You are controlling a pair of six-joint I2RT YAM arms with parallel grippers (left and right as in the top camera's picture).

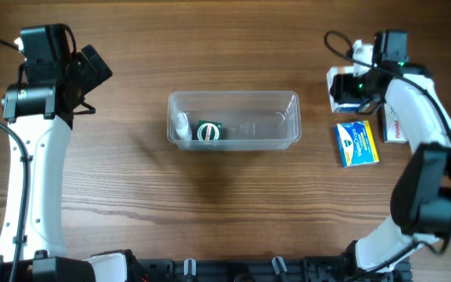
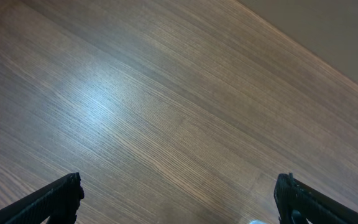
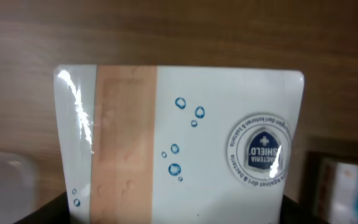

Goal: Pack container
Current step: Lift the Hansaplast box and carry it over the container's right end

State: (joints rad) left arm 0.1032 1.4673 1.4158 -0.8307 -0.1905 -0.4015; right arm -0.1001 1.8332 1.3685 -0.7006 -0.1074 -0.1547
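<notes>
The container [image 1: 286, 97], a clear plastic tub, sits at the table's centre in the overhead view. It holds a small white bottle [image 1: 181, 125] and a round green tin [image 1: 208, 131]. My right gripper [image 1: 349, 88] is at the back right, to the right of the tub, shut on a white plaster box [image 3: 185, 143] with a tan strip and blue drops. The box fills the right wrist view between the fingers. My left gripper [image 1: 92, 74] is open and empty at the back left, over bare wood [image 2: 179, 205].
A blue and yellow medicine box [image 1: 357, 143] lies flat to the right of the tub. A white box with red print [image 1: 395, 125] lies beside it, partly under my right arm. The table's far edge shows in the left wrist view [image 2: 328, 56].
</notes>
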